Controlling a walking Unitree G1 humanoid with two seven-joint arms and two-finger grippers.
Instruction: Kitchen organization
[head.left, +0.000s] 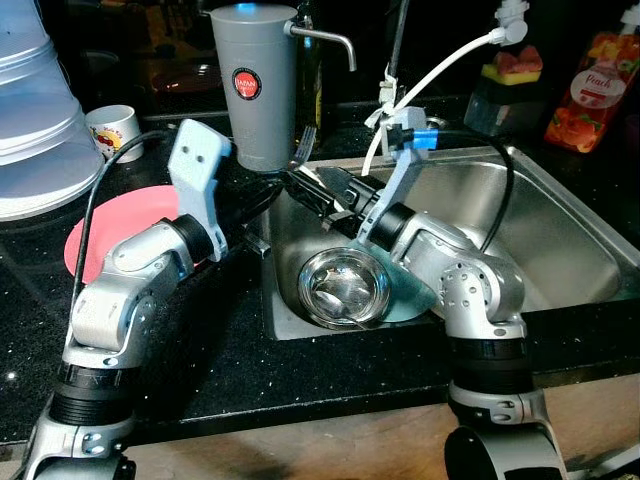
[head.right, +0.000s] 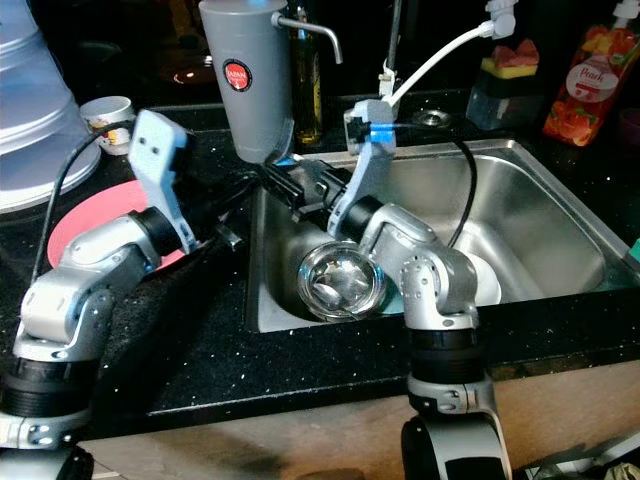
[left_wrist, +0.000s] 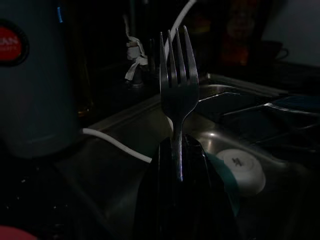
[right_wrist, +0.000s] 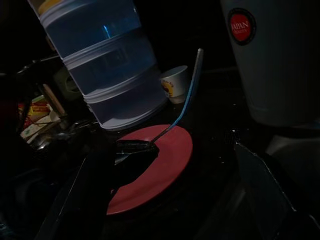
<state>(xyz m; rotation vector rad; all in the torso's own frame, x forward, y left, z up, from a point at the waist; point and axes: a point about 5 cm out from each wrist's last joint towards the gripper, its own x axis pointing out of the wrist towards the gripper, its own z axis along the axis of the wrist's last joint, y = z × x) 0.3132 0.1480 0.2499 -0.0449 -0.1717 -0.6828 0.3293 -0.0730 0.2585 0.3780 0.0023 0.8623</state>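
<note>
— Where is the silver metal fork (left_wrist: 178, 95) sitting?
— Upright between the left gripper (left_wrist: 178, 150) jaws, which are clamping its handle over the steel sink (head.left: 560, 200)'s left rim.
— And the right gripper (right_wrist: 131, 149)?
— Its jaws are pinching a thin metal utensil handle there too, above the black tabletop (head.left: 240, 370) edge.

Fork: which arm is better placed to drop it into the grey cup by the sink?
Left, probably. The left gripper is shut on the fork, tines up, near the grey water filter. The right gripper is occupied, shut on a thin utensil.
</note>
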